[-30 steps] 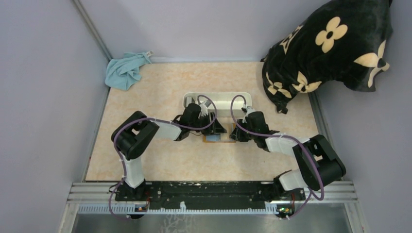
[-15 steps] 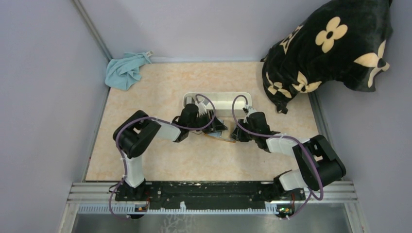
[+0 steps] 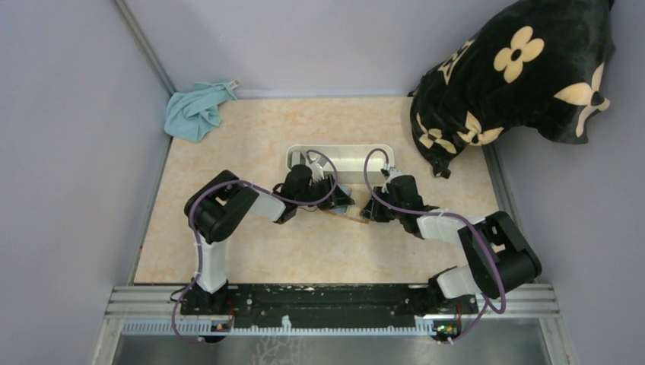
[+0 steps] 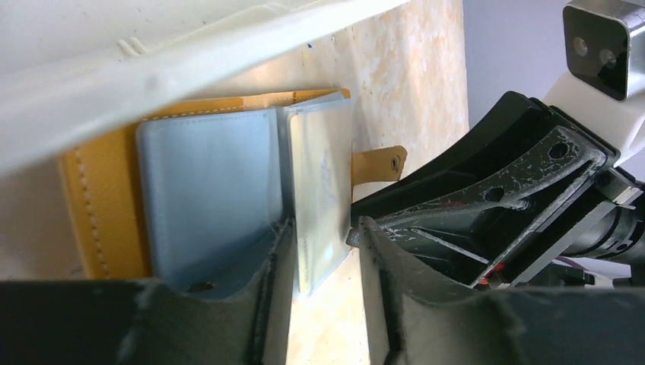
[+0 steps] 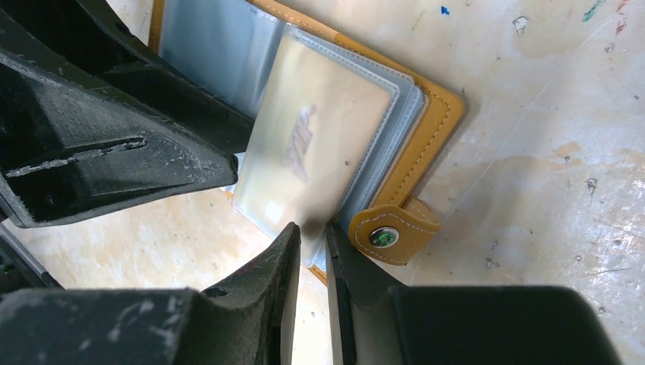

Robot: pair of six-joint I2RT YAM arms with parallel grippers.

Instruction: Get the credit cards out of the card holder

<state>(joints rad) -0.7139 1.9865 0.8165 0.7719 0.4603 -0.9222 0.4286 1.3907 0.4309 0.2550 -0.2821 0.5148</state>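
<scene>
Checking top: orange-brown leather card holder (image 3: 346, 216) lies near long white plastic tray (image 3: 380, 149). Left wrist: left gripper (image 4: 321, 228) jaws apart, straddling clear plastic sleeve (image 4: 323, 167) edge; pale blue-grey card (image 4: 209, 190) in holder. Right wrist: right gripper (image 5: 312, 232) clamped on sleeve edge.

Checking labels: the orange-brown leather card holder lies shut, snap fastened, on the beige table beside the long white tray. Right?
Not quite. The orange-brown leather card holder is open, its clear sleeves fanned out and its snap tab unfastened, as the right wrist view shows. It does lie on the beige table beside the long white tray.
</scene>
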